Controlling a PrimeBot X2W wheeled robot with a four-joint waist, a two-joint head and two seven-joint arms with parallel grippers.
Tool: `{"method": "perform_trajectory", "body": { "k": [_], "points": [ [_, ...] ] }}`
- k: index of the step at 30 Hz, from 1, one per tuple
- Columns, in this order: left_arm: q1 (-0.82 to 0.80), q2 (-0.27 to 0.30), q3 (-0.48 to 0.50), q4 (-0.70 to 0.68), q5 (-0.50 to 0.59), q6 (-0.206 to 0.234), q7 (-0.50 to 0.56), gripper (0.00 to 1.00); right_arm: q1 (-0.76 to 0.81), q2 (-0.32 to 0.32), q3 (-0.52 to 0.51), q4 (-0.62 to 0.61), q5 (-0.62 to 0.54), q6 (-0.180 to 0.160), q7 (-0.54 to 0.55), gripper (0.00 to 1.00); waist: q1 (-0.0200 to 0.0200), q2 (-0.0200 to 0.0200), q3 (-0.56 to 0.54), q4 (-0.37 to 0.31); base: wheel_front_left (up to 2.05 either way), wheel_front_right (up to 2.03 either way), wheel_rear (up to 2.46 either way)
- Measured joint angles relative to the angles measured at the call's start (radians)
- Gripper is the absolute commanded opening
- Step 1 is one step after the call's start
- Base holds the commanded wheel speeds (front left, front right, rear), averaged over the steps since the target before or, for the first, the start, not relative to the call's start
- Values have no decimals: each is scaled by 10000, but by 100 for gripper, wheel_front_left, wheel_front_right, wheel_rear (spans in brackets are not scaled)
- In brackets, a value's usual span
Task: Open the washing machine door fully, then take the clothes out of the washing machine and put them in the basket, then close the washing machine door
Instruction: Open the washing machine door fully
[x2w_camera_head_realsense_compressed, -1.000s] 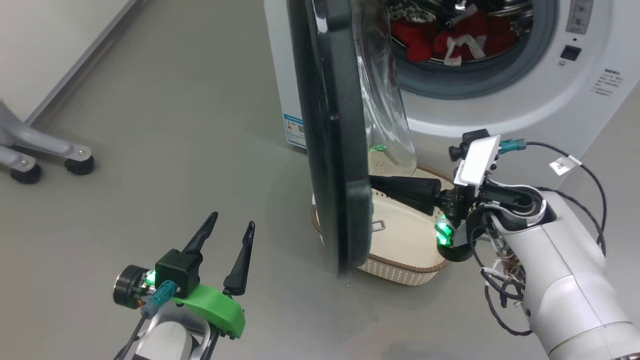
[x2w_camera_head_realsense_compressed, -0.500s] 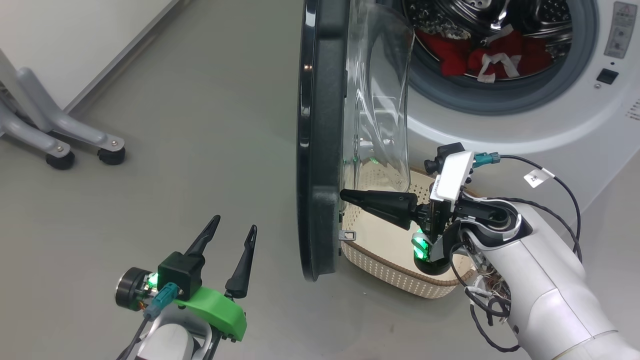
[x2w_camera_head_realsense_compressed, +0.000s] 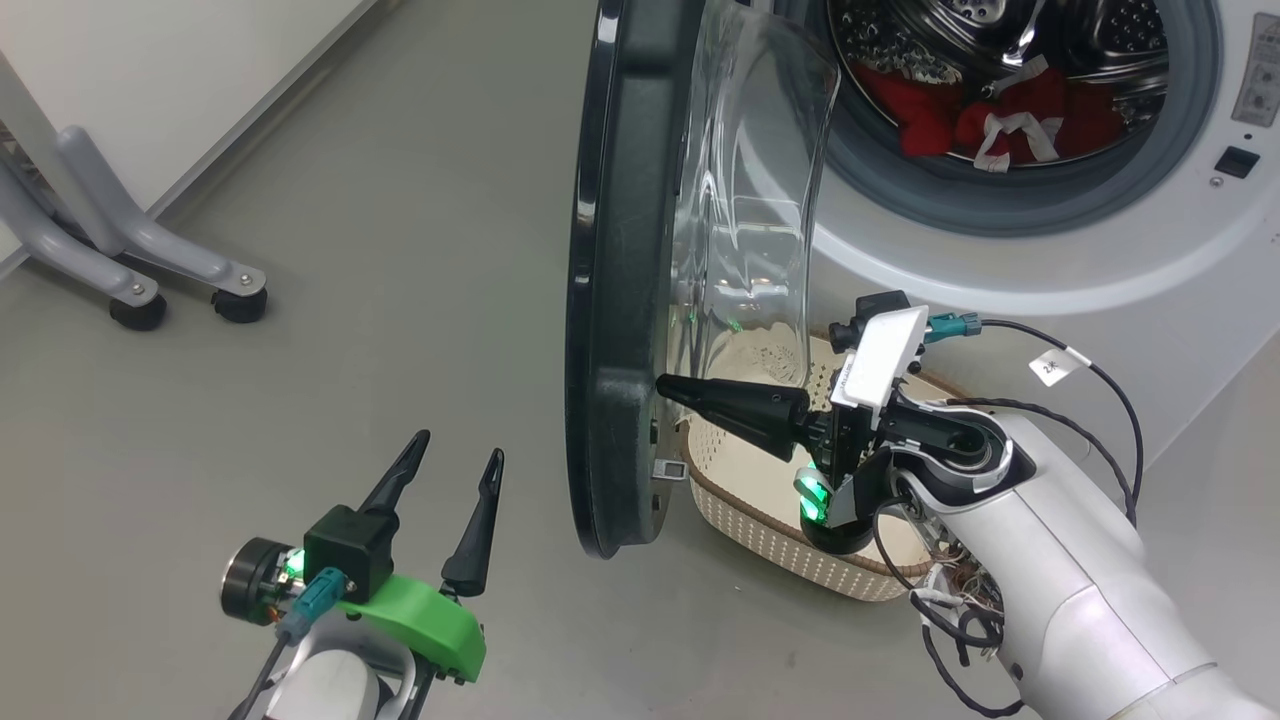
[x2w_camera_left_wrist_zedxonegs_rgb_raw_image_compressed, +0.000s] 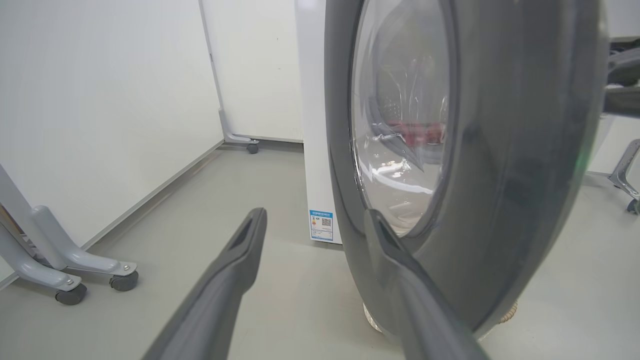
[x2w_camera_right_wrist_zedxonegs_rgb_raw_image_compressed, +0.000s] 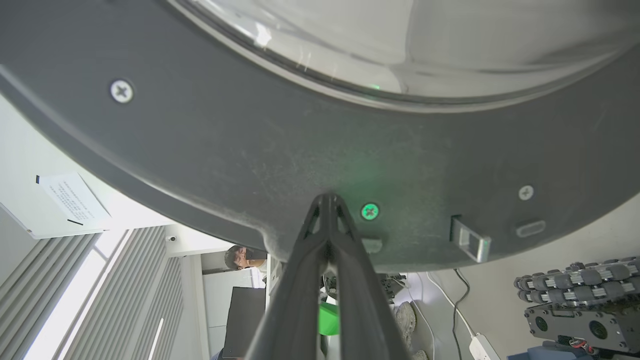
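Glossy round washing machine door (x2w_camera_head_realsense_compressed: 610, 300); bulging glass

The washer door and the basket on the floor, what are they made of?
The door looks like dark moulded plastic, screwed together, glossy along its edge; its bulging window is clear and reflective, glass or plastic. The basket looks like cream plastic, punched with holes, with a brown woven-look rim.

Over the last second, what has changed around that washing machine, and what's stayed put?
The shut right gripper has pushed the washing machine door from inside, swinging it further open to the robot's left. Its lower edge no longer overlaps the basket. The whole view also shifted. Unchanged: left gripper open and idle, clothes inside the washing machine, basket on the floor.
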Motion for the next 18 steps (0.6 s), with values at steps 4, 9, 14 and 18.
{"method": "perform_trajectory", "body": {
  "k": [4,9,14,18],
  "points": [
    [78,0,31,-8,-2,0,0,100,217,17,-178,-132,142,0,-364,0,0,0,-12,-26,0,0,0],
    [159,23,217,-40,-61,90,0,100,670,40,-537,-447,305,0,-995,27,0,0,-33,-142,0,0,0],
    [194,23,286,-67,-86,98,0,100,1193,40,-846,-709,144,0,-1605,100,0,0,-57,-302,0,0,0],
    [219,29,389,-73,-100,104,0,100,1731,48,-1137,-1007,-48,0,-2222,100,0,0,-94,-401,0,0,0]
  ]
}}
